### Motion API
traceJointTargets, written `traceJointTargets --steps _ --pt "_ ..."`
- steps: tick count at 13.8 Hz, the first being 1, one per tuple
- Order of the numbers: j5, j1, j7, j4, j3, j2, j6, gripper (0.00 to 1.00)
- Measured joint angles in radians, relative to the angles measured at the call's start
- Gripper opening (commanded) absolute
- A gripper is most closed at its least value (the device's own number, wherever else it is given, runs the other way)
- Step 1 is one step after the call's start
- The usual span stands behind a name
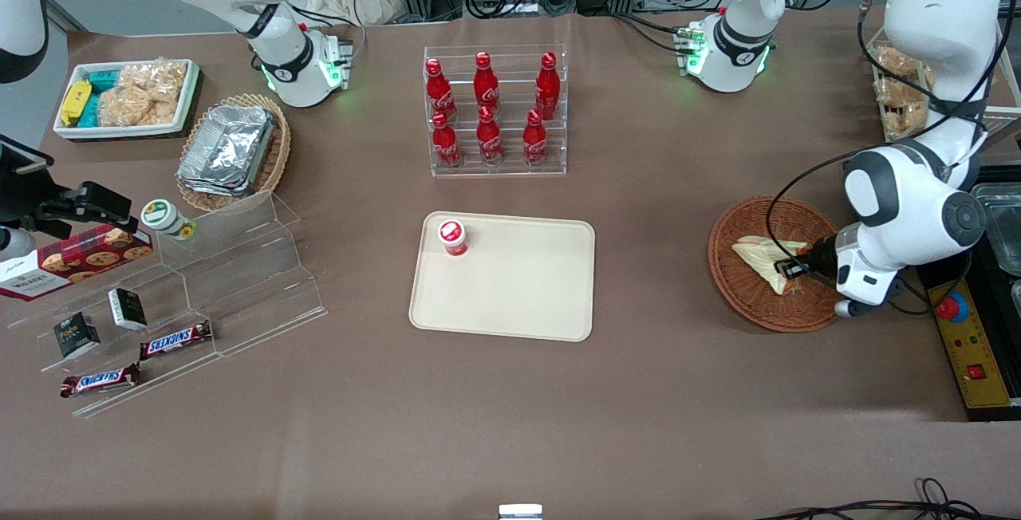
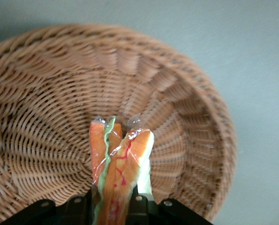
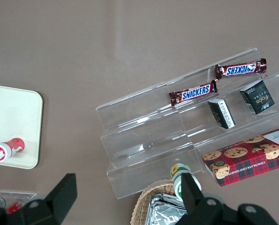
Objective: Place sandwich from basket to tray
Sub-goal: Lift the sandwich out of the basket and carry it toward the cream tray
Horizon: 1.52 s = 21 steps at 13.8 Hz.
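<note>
Front view: my gripper (image 1: pixel 792 269) is down inside the round reddish-brown wicker basket (image 1: pixel 746 297), which sits on the brown table toward my working end; the wrapped sandwich (image 1: pixel 762 257) lies in that basket with my fingers at its edge. The cream tray (image 1: pixel 510 297) lies flat near mid-table, well apart from the basket, carrying one red-capped bottle (image 1: pixel 452 237) standing near a corner. A clear rack of six red cola bottles (image 1: pixel 490 109) stands farther from the camera than the tray. Left wrist view: my gripper (image 2: pixel 112 205) is clamped on the sandwich (image 2: pixel 118 168), one finger pressed against each side of the wrapped wedge, orange filling edge facing the camera, the woven basket (image 2: pixel 46 117) floor below it. Right wrist view: tray (image 3: pixel 13 117) corner with the bottle (image 3: pixel 6 149), and a clear stepped stand holding Snickers bars (image 3: pixel 192 93)
</note>
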Motion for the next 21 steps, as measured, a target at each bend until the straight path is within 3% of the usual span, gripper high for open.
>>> traceJointTargets --steps 4,9,12,16,21 --pt "0.000 -0.035 -0.015 0.064 -0.009 -0.074 -0.075 0.22" --pt "0.004 -0.105 -0.058 0.145 -0.015 -0.226 -0.300 0.23" --pt "0.075 -0.193 -0.184 0.212 -0.019 -0.302 -0.446 0.23" --pt "0.159 -0.345 -0.369 0.372 -0.027 -0.318 -0.617 0.23" --pt "0.165 -0.493 -0.427 0.431 -0.030 -0.267 -0.625 0.24"
